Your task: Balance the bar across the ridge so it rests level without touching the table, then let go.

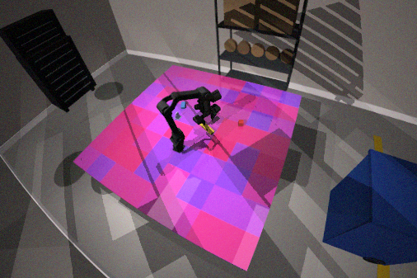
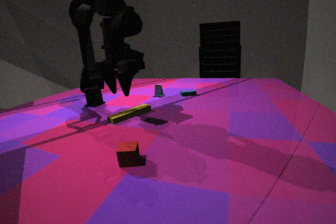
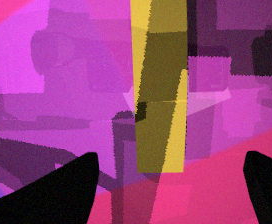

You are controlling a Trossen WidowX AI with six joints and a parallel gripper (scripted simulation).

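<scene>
A yellow bar (image 1: pixel 207 129) (image 2: pixel 129 114) (image 3: pixel 159 135) lies flat on the patchwork table top. My gripper (image 1: pixel 207 120) (image 2: pixel 121 94) (image 3: pixel 173 163) points down above the bar, open and empty. In the wrist view the bar runs down from the top edge, its near end between the two fingertips' sides, with a dark shadow over it. The small grey ridge (image 1: pixel 177 115) (image 2: pixel 159 90), tapering upward from a wider base, stands apart from the bar with nothing on it. The bar's far end is outside the wrist view.
A blue block (image 1: pixel 184 105) (image 2: pixel 188 93) lies near the ridge. An orange-red cube (image 1: pixel 241 123) (image 2: pixel 128 154) stands on the other side of the bar, apart from it. Arm shadows fall across the table top (image 1: pixel 214 224) (image 2: pixel 186 204).
</scene>
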